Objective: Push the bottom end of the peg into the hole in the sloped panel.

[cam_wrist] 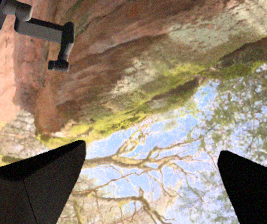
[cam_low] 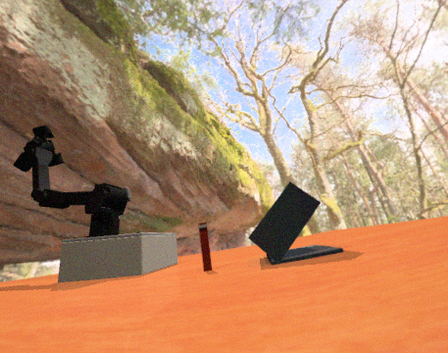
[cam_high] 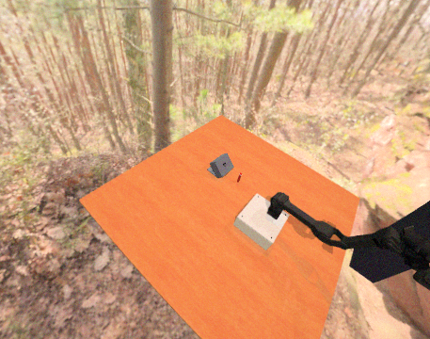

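A small dark red peg (cam_high: 239, 178) (cam_low: 205, 251) stands upright on the orange table (cam_high: 177, 222) (cam_low: 282, 305), between the arm's base and the panel. It looks slim, with a darker top end; its exact cross-section is too small to tell. The dark grey sloped panel (cam_high: 217, 168) (cam_low: 286, 219) stands beyond the peg, with a small dark hole (cam_high: 225, 165) in its face; the hole's shape is unclear. My gripper (cam_wrist: 153, 153) is open and empty, its two black fingers wide apart. It is raised far from the peg, on the other side of the base.
A pale block (cam_high: 262, 222) (cam_low: 103, 258) carries the black arm (cam_high: 323, 229) (cam_low: 69, 198). A dark flat surface (cam_high: 374, 265) lies beyond the table's right edge in the top view. A dark jointed structure (cam_wrist: 43, 31) shows at the upper left of the wrist view.
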`<state>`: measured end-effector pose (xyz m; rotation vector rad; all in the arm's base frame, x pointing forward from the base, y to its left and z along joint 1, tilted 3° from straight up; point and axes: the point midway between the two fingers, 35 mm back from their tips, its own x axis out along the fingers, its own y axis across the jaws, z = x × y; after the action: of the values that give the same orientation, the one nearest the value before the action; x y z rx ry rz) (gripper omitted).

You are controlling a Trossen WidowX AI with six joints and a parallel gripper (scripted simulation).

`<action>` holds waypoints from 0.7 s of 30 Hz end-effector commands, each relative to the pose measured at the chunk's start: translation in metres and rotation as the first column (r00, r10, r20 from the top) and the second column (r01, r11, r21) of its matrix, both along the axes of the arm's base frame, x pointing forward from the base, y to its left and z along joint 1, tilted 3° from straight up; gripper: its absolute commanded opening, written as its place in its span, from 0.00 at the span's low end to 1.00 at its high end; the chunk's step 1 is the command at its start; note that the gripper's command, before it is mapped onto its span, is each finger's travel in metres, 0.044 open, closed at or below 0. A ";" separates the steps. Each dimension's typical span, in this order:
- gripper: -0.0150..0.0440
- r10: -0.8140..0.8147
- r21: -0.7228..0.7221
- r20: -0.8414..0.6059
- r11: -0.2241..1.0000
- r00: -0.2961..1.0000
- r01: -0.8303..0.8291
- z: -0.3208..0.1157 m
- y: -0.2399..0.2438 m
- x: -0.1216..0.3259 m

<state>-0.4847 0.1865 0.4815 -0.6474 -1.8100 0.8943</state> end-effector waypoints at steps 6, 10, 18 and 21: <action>1.00 0.081 0.065 -0.109 0.995 0.991 -0.074 0.027 -0.020 0.017; 1.00 0.130 0.094 -0.254 0.990 0.958 -0.109 0.063 -0.026 0.052; 1.00 0.238 0.182 -0.519 0.969 0.821 -0.166 0.124 -0.039 0.133; 1.00 0.281 0.225 -0.599 0.958 0.750 -0.179 0.143 -0.045 0.165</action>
<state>-0.3458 0.1468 0.6093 -0.0790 -1.4025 0.9719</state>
